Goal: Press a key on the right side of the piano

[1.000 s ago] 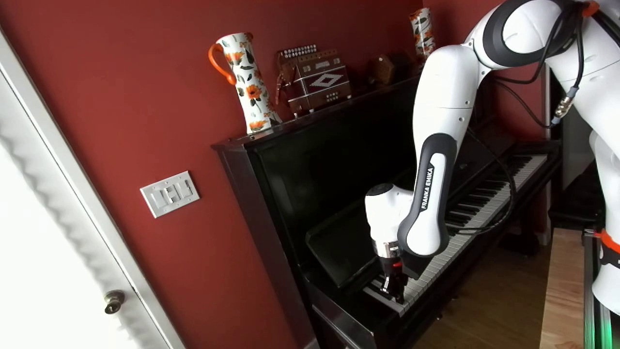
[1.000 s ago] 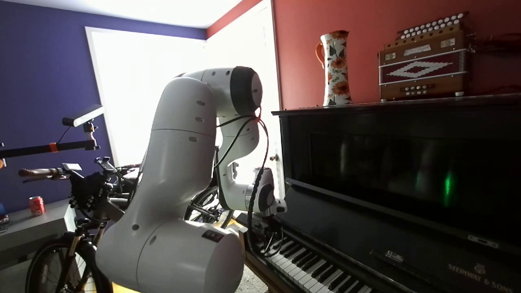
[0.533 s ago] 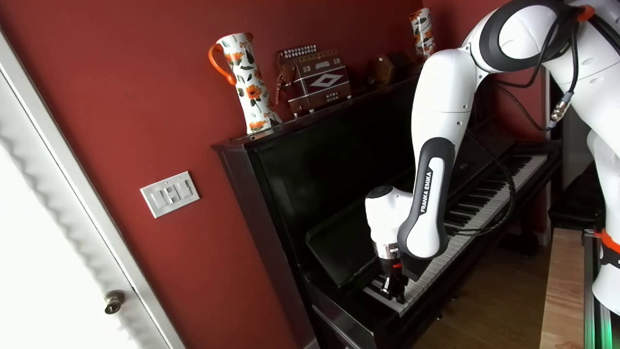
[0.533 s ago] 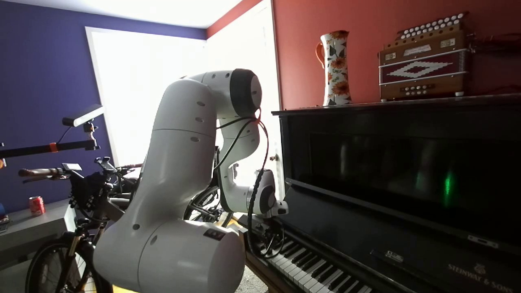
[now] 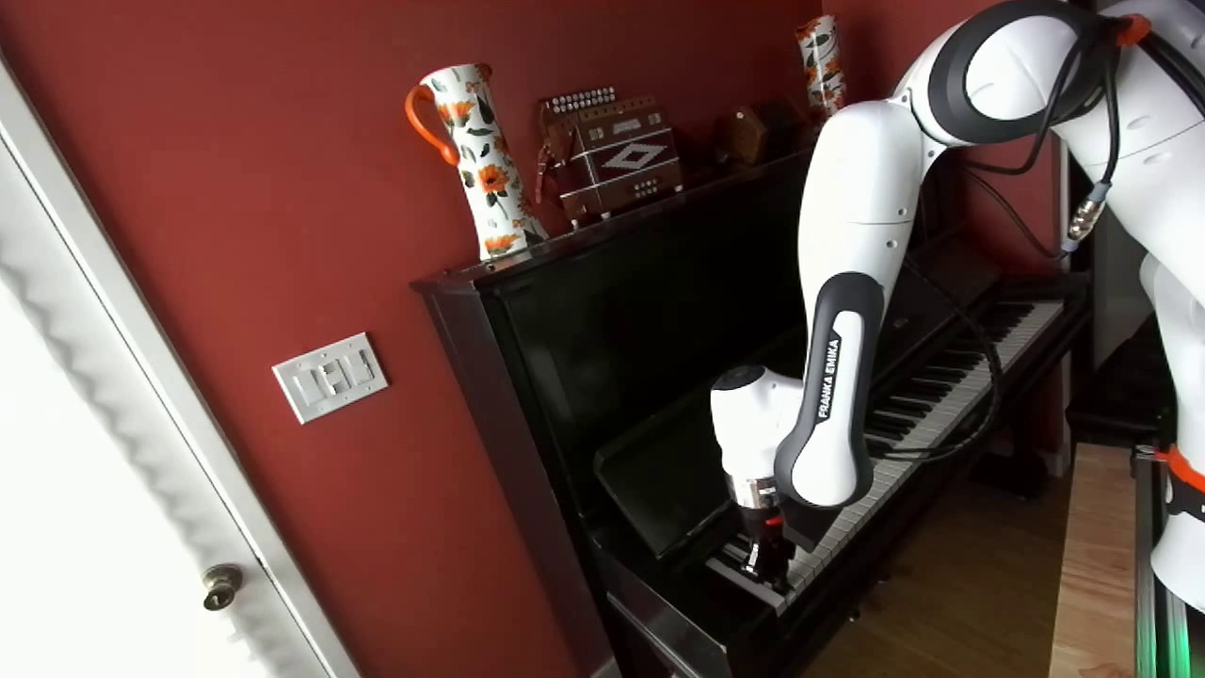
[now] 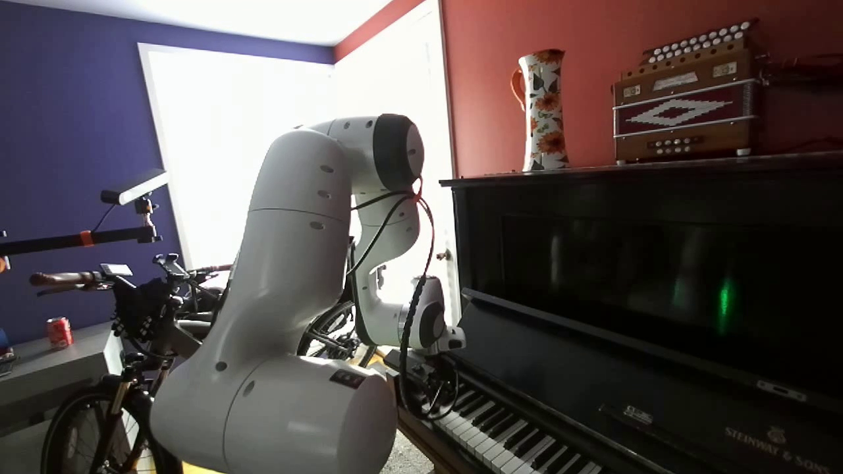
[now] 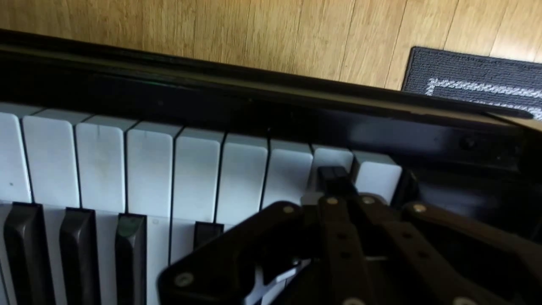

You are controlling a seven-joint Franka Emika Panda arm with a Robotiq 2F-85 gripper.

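The black upright piano [image 5: 527,377] stands against the red wall in both exterior views, and its panel shows here [image 6: 645,257]. My gripper [image 7: 333,173] is shut, with its fingertips together and nothing between them. It points down onto the second white key [image 7: 333,156] from the keyboard's end in the wrist view. That key sits lower than the end key [image 7: 378,178], whose side wall shows. In an exterior view my gripper [image 5: 783,586] is at the keyboard end nearest the door. In an exterior view cables partly hide the gripper [image 6: 438,388], at the keyboard's left end.
The key rail [image 7: 237,108] runs in front of the keys. The fallboard [image 6: 560,368] rises behind them. A flowered jug [image 5: 490,169] and an accordion [image 5: 621,155] stand on the piano. A door [image 5: 104,424] is at the left. A bicycle [image 6: 85,401] stands behind the arm.
The arm and gripper have come down slightly at the same end of the keyboard. The gripper's place along the keys is nearly the same.
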